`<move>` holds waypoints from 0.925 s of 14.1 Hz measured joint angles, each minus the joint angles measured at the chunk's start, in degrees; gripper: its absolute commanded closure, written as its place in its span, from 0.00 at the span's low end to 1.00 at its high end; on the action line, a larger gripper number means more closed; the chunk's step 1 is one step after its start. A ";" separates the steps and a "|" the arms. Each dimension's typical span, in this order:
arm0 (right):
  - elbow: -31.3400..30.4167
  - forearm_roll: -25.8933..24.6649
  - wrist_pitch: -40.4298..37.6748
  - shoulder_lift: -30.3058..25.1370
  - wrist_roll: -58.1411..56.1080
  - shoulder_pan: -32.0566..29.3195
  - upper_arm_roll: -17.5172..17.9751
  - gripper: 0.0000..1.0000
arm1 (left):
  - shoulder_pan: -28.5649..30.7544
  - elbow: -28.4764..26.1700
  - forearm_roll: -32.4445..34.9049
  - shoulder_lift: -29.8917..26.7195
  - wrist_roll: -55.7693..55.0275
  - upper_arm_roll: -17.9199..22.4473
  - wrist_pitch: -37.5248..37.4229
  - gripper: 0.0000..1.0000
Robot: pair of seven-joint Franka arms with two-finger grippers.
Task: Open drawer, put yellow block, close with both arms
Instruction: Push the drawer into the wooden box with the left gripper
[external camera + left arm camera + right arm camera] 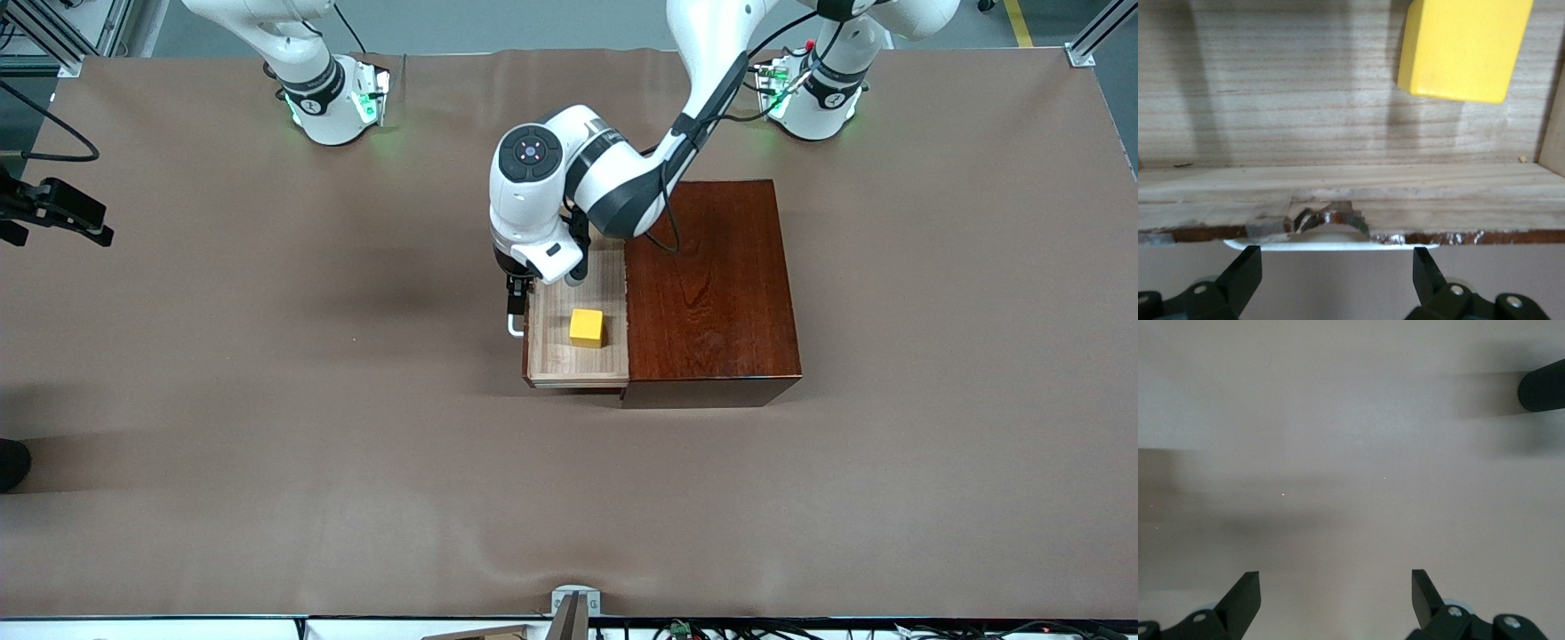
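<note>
The drawer [556, 351] stands pulled out of the mahogany box [711, 284], toward the right arm's end of the table. The yellow block [586, 327] lies on its pale wood floor and also shows in the left wrist view [1465, 47]. My left gripper [514, 311] hangs open just outside the drawer front, at the white loop handle [513, 327]. In the left wrist view the handle [1331, 245] runs between the tips of the open left gripper [1337, 260], which hold nothing. My right gripper [1336, 583] is open and empty over bare table; it shows at the left edge of the front view.
My right gripper [53, 209] with a cable juts in at the table's edge at the right arm's end. A dark rounded object [1543, 385] shows in the right wrist view. The brown table cover [356, 444] spreads wide around the box.
</note>
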 measured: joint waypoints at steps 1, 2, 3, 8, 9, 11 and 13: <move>0.00 0.00 0.00 0.00 0.00 0.00 0.00 0.00 | -0.04 0.01 0.00 0.38 0.06 -0.03 0.17 0.00; 0.00 0.00 0.00 0.00 0.00 0.00 0.00 0.00 | -0.12 0.02 0.00 0.67 0.07 -0.03 0.28 0.00; 0.00 0.00 0.00 0.00 0.00 0.00 0.00 0.00 | -0.17 0.02 0.00 0.89 0.07 -0.03 0.39 0.00; 0.00 0.00 0.00 0.00 0.00 0.00 0.00 0.00 | -0.18 0.11 -0.01 1.05 0.07 0.00 0.40 0.00; 0.00 0.00 0.00 0.00 0.00 0.00 0.00 0.00 | -0.19 0.19 -0.01 1.04 0.07 0.14 0.18 0.00; 0.00 0.00 0.00 0.00 0.00 0.00 0.01 0.00 | -0.20 0.52 -0.01 1.05 -0.04 0.62 -0.95 0.00; 0.00 0.00 0.00 0.00 0.00 0.00 0.01 0.00 | -0.25 0.92 0.89 1.07 -0.11 0.77 -2.29 0.00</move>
